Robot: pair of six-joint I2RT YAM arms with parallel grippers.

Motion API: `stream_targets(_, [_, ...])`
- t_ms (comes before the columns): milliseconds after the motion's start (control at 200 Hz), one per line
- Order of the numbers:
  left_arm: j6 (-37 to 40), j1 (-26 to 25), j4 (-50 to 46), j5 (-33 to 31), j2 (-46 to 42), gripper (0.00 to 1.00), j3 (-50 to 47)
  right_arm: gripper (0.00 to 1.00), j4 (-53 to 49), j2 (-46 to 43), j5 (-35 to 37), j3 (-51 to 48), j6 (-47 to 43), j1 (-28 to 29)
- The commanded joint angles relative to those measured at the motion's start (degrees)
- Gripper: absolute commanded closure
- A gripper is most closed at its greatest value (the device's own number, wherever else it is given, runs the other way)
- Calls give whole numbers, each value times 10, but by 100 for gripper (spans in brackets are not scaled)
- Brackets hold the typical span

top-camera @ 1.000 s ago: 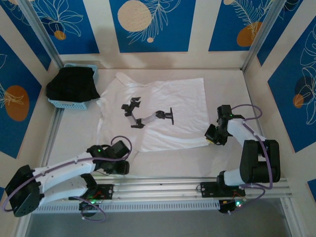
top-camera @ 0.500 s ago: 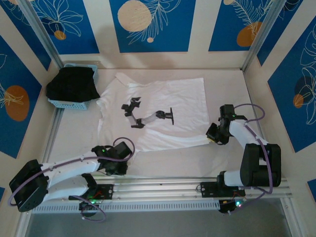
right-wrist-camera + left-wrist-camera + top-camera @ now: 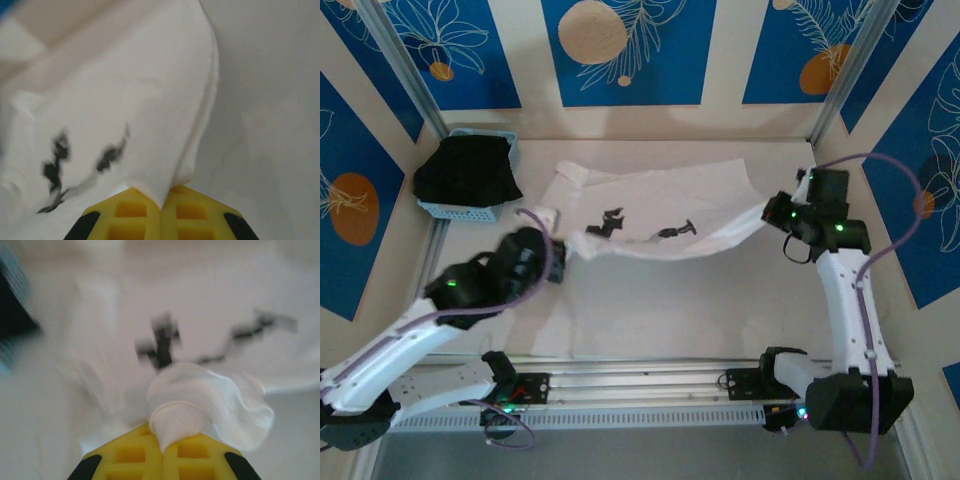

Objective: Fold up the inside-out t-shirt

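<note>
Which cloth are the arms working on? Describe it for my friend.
Start at the white table. Across its middle, stretched between both arms' jaws, is the white t-shirt. Small black printed marks set it apart from the black garment in the blue basket.

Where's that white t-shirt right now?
In the top view the white t-shirt hangs stretched across the far middle of the table, pinched between the left pincer and the right pincer, just right of the blue basket.
</note>
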Motion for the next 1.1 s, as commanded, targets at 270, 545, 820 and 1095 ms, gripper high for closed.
stream_targets(270, [388, 1, 77, -102, 96, 100, 454, 100, -114, -59, 71, 396, -57, -23])
stream_targets(545, [430, 67, 137, -135, 161, 100, 460, 100, -72, -25, 54, 426, -52, -23])
stream_targets(820, [276, 325, 38, 81, 331, 100, 512, 100, 84, 76, 41, 325, -70, -24])
stream_targets(1095, [275, 369, 42, 129, 394, 100, 582, 100, 98, 141, -18, 358, -95, -25])
